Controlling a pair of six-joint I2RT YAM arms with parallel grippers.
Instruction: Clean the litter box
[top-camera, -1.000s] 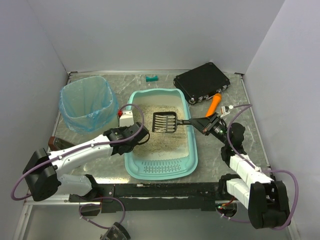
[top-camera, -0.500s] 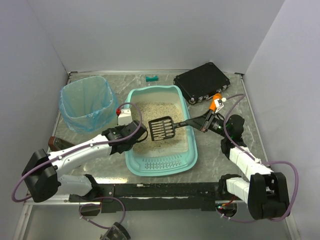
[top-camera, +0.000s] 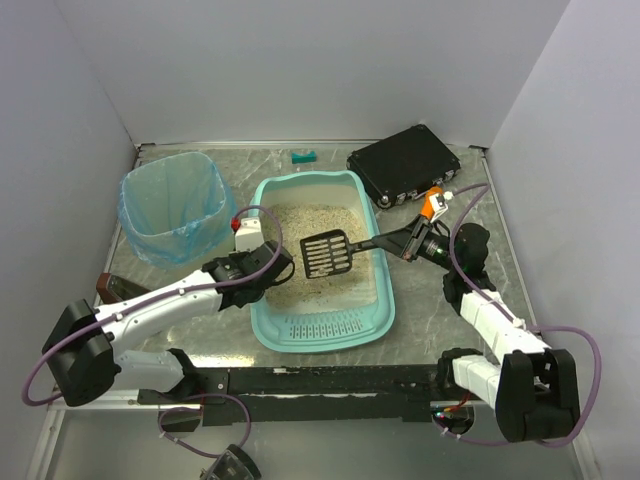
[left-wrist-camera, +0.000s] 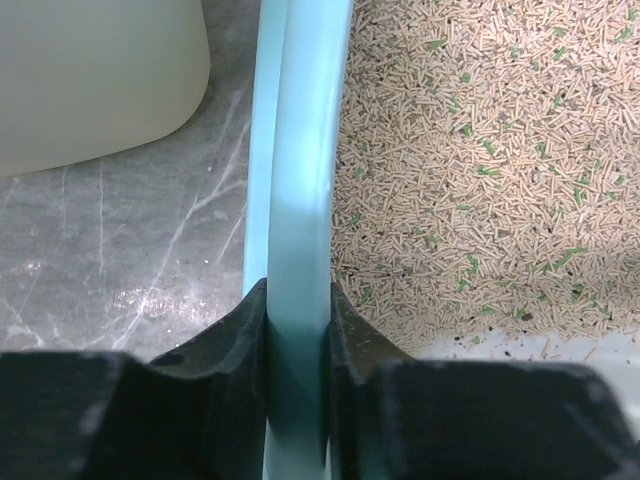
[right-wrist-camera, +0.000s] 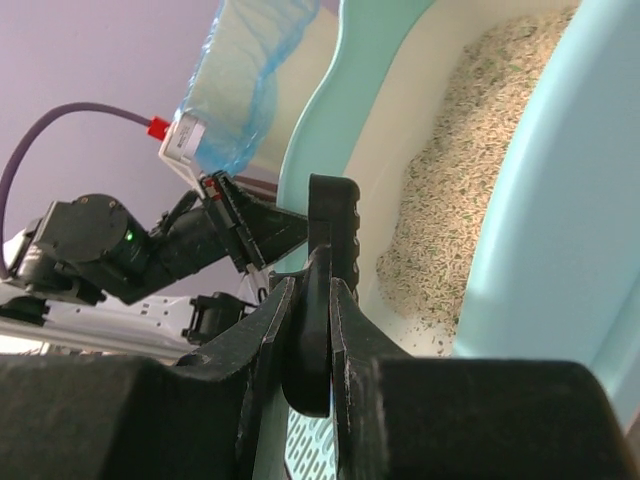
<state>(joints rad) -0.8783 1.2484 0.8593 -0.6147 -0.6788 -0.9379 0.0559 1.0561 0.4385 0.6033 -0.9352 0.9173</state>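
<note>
Table (top-camera: 440, 312) bears litter box (top-camera: 372, 300) lengthwise, lip (top-camera: 318, 327) nearest; left end effector (left-wrist-camera: 297, 320) pinches rim (left-wrist-camera: 300, 200), right end effector (right-wrist-camera: 312, 300) scoop (top-camera: 327, 254)

The litter box (left-wrist-camera: 298, 200) runs off the left wrist view's top. The teal object (top-camera: 304, 156) at the worktop's (top-camera: 435, 305) far edge is too small to identify.

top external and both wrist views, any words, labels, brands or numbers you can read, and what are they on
No text can be read in any view.
black case: small light marks along its near edge, too small to read.
white block on the left arm's cable: too small to tell if it is printed.
litter box, scoop, blue-bagged bin: no print visible.
</note>
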